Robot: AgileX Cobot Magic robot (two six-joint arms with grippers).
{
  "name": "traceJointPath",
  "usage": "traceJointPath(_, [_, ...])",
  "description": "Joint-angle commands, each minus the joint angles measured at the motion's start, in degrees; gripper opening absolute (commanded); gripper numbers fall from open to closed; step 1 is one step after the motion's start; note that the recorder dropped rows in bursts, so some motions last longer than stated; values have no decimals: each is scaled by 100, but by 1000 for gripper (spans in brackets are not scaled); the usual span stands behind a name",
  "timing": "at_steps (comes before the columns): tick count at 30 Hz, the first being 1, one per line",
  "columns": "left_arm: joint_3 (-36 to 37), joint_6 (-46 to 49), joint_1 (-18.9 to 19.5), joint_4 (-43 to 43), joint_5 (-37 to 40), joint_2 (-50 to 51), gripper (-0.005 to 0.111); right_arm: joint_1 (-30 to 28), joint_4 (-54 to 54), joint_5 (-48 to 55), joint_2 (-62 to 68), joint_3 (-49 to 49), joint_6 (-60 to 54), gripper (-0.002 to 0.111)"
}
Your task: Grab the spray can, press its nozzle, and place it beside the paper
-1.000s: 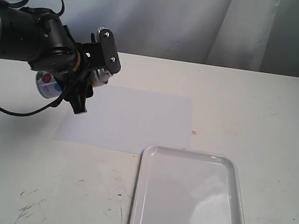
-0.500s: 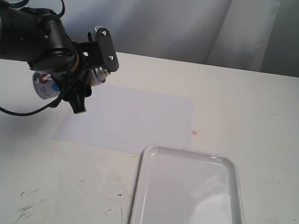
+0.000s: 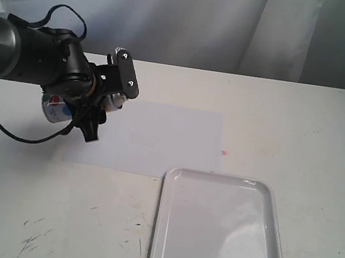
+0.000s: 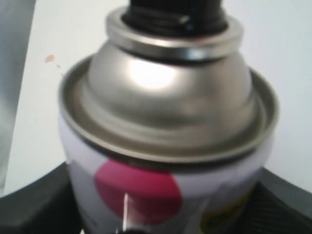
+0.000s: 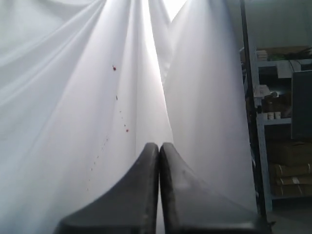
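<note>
The spray can (image 3: 56, 108) is held tilted just above the table at the left edge of the paper (image 3: 157, 140), with my left gripper (image 3: 107, 101) shut on it. Its base points left and its top points toward the paper. In the left wrist view the spray can (image 4: 165, 161) fills the frame: silver shoulder, white label with a red dot, and the black nozzle (image 4: 175, 12) at the frame edge. My right gripper (image 5: 159, 148) is shut on nothing, facing a white curtain, and it does not show in the exterior view.
A glossy white tray (image 3: 217, 236) lies at the front right of the paper, touching its corner. The white table (image 3: 304, 131) has scuff marks near the front left. A white curtain (image 3: 198, 14) hangs behind the table.
My left arm has lowered slightly with the spray can, which now sits lower, close to the table beside the paper's left edge.
</note>
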Motion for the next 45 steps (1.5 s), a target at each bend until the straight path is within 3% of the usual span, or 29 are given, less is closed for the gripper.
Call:
traceJointPath(1, [-65, -539, -24, 475, -83, -4, 0, -5, 57, -580, -35, 17, 96, 0])
traceJointPath(9, [-65, -813, -24, 663, -83, -4, 0, -5, 137, 1201, 146, -642, 1162, 0])
traceJointPath(16, [-65, -813, -24, 639, -83, -4, 0, 6, 355, 2810, 1673, -2000, 1597, 0])
traceJointPath(23, [-65, -813, -24, 639, -83, -4, 0, 489, 692, 3096, 3746, -3003, 1083, 0])
traceJointPath(31, [-65, -940, -24, 638, -83, -4, 0, 1514, 1892, 3215, 5835, -3723, -61, 0])
traceJointPath(35, [-65, -950, -24, 638, -83, -4, 0, 1940, 1964, 3541, 6489, -3963, -317, 0])
traceJointPath(40, [-65, -950, -24, 638, -83, -4, 0, 2194, 2258, 4158, 7154, -4230, -394, 0])
traceJointPath(45, [-65, -938, -35, 651, 7, -4, 0, 2219, 2991, 4823, 7847, -4709, -1157, 0])
